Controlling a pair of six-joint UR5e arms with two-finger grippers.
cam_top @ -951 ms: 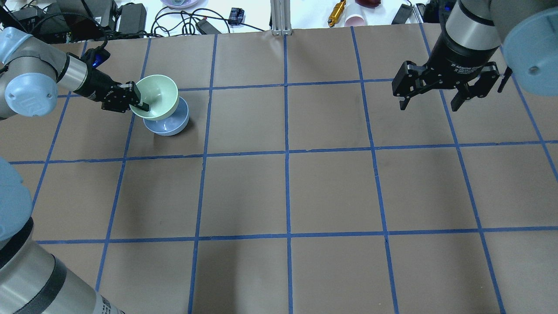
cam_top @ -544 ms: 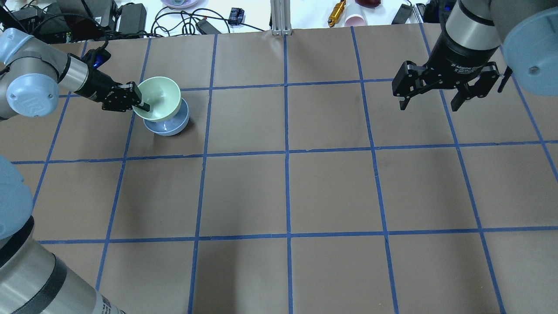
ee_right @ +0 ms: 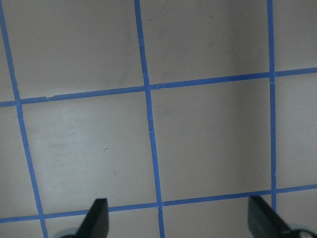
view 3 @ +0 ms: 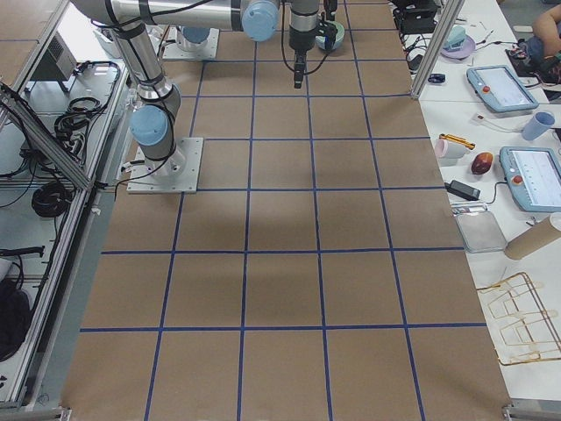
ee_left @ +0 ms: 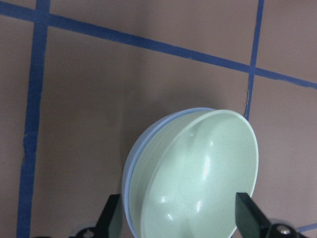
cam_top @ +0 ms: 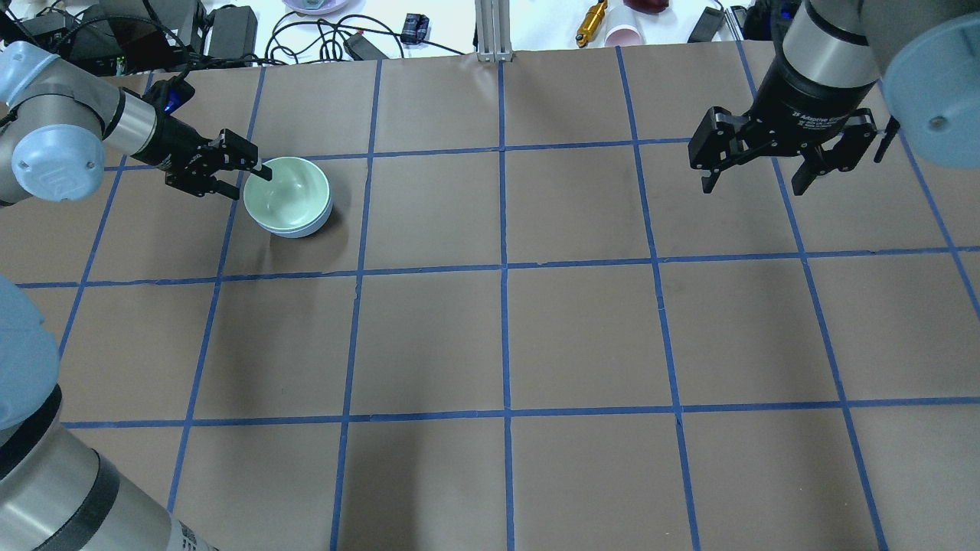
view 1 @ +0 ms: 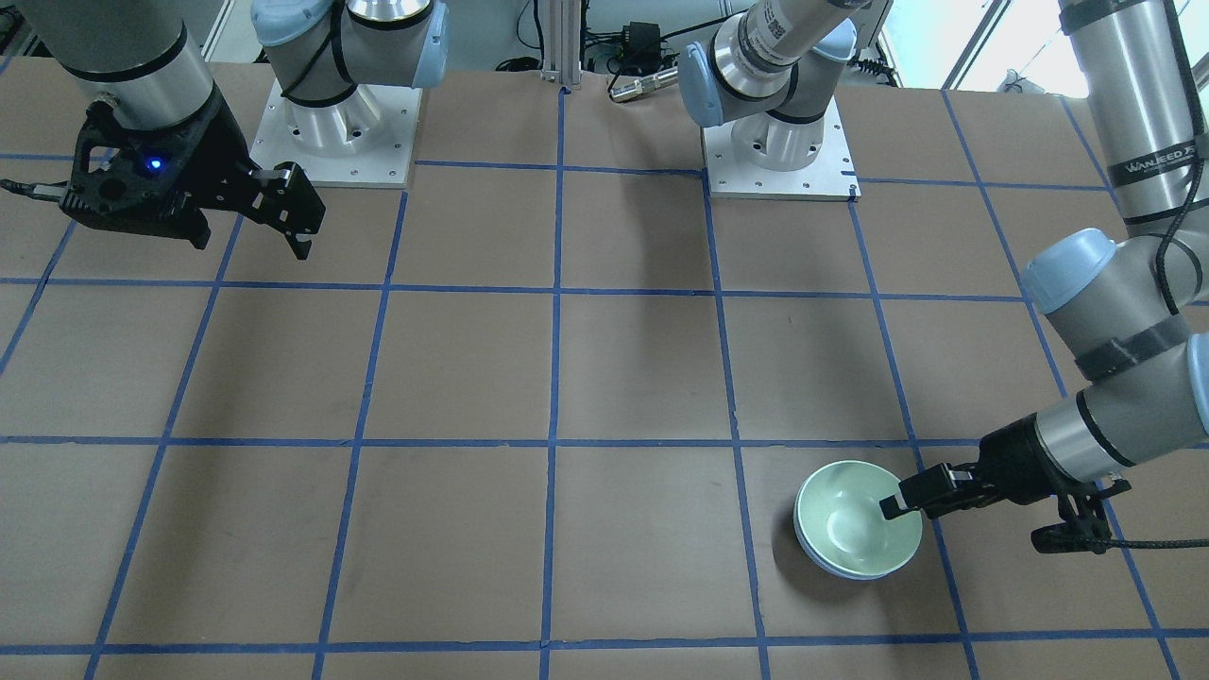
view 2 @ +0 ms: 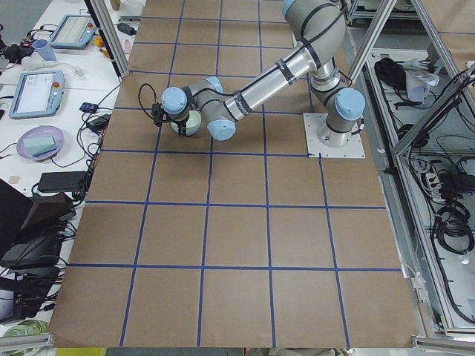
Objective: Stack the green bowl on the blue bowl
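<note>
The green bowl (cam_top: pixel 289 193) sits nested in the blue bowl (cam_top: pixel 295 232), its rim between the spread jaws of the left gripper (cam_top: pixel 249 184); one jaw reaches inside that rim, so a sideways retreat could snag and tip the stack; the right gripper (cam_top: pixel 754 186), jaws spread, hovers well apart.

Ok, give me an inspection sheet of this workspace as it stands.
Surface: brown table, blue tape grid.
Job's things: green bowl nested in blue bowl, upright.
Clutter: nothing seen.
Grippers: left pincer open, either side of the green bowl's rim; right pincer open, empty, above bare table.
Cables: black cable at the left wrist; cable tangle past the far edge.
Surroundings: pink cup and gold cylinder on the white bench.
</note>
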